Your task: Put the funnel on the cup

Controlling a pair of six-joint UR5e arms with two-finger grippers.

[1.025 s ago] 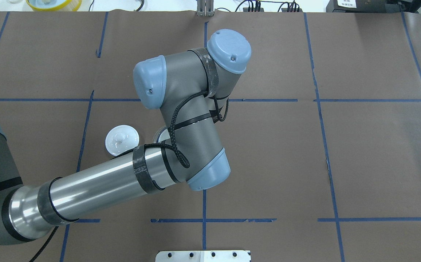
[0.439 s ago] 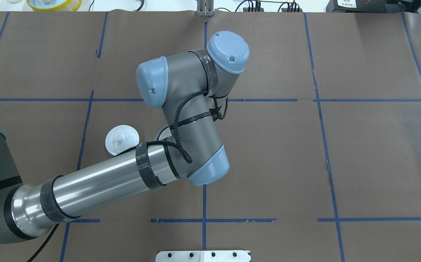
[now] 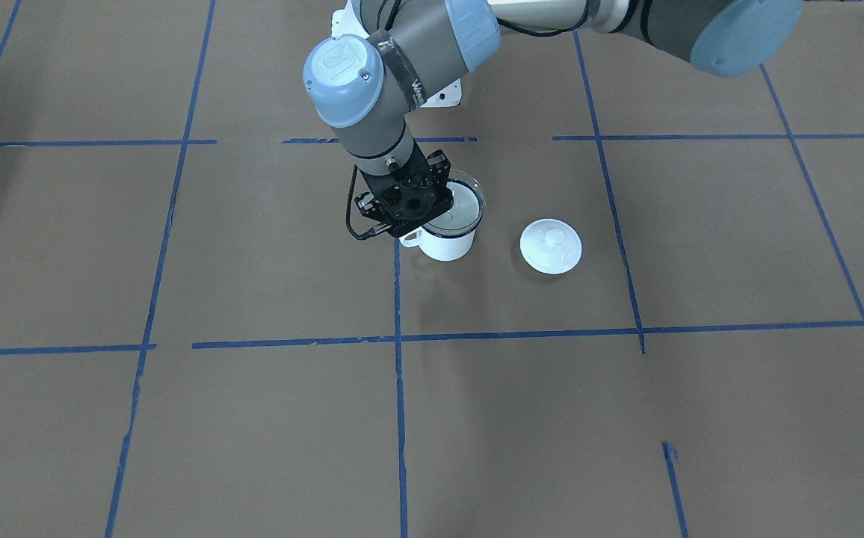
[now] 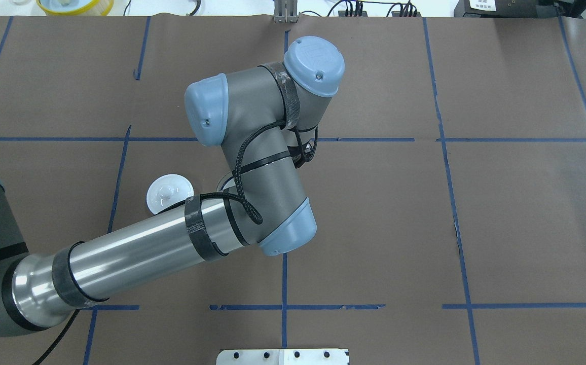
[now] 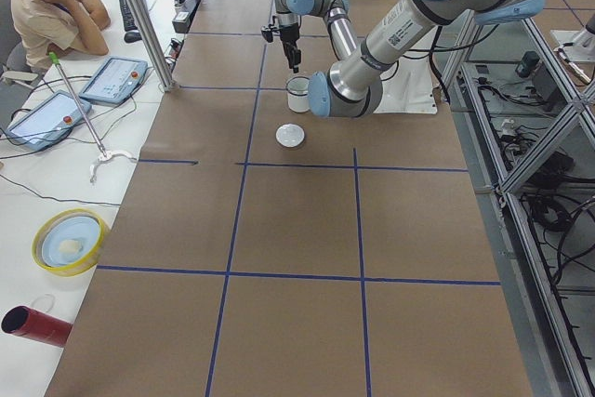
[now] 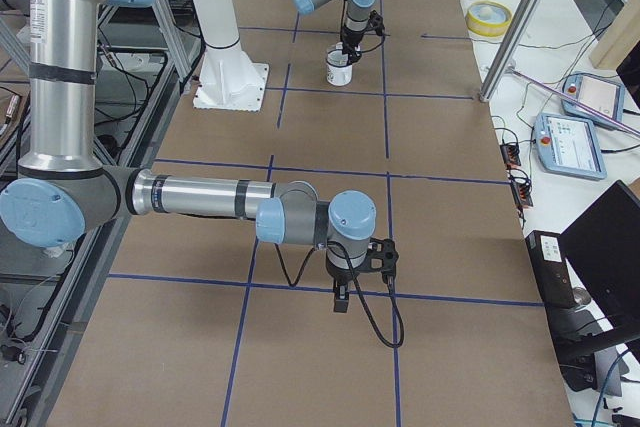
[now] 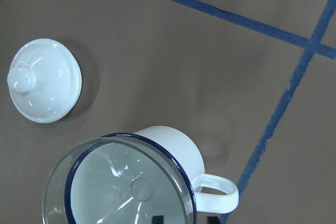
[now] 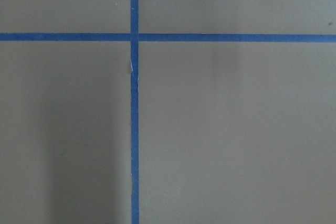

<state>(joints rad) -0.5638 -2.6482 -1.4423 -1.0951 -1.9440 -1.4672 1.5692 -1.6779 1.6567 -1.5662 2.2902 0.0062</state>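
Observation:
The cup point(image 3: 445, 244), a white mug with a dark blue rim, stands near the table's middle; its handle points to the left in the front-facing view. The clear funnel point(image 3: 463, 207) is over its mouth, a little off-centre and tilted. In the left wrist view the funnel point(image 7: 105, 182) overlaps the cup point(image 7: 173, 145), its spout inside the rim. My left gripper point(image 3: 432, 215) is opening at the funnel's edge from above. The overhead view hides both under the left arm. My right gripper point(image 6: 340, 299) hangs over bare table far away; it is open.
A round white lid with a knob point(image 3: 550, 246) lies on the table beside the cup, also in the left wrist view point(image 7: 44, 80). Blue tape lines cross the brown table cover. A yellow bowl point(image 4: 75, 5) sits beyond the far edge.
The left wrist has shifted slightly away from the robot. The lid has not moved.

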